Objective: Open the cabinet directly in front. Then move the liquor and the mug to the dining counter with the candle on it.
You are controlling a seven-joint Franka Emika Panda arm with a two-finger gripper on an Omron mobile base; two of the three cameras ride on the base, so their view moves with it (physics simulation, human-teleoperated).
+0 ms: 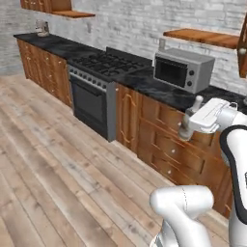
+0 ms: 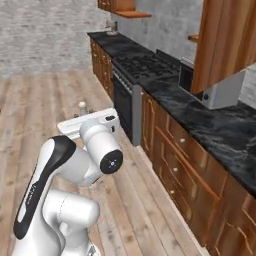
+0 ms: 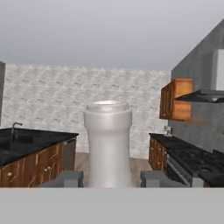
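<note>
Pale wood planks (image 1: 53, 159) run across the lower left of the left base view, and white brick wall (image 1: 130, 24) fills its top. Along that wall stands a black marble counter (image 1: 159, 87) over reddish-brown drawer fronts, with a black stove (image 1: 103, 72) at the frame's centre and a grey microwave (image 1: 182, 70) toward the upper right.

At the right middle of that view I carry the liquor (image 1: 191, 118): a slim whitish-grey bottle whose narrow neck and rounded cap poke up above my white hand. In the right base view the same bottle (image 2: 82, 109) shows just its small cap and neck at centre left, rising behind my wrist. Through the hand view it (image 3: 108, 144) stands upright in the middle of the frame, pale and smooth, its body widening to a collar near the top.

My gripper (image 3: 108, 179) is partway closed with the bottle between the fingers; one dark fingertip (image 3: 65, 178) sits at the bottle's left and the other at its right, both pressed against its lower body. The bottle hangs over the floor, in front of the drawers.

A reddish-brown cabinet (image 2: 222, 40) door stands at the upper right of the right base view, over the counter. Far off in the hand view, another black counter with a faucet (image 3: 15, 129) lies at the left middle.
</note>
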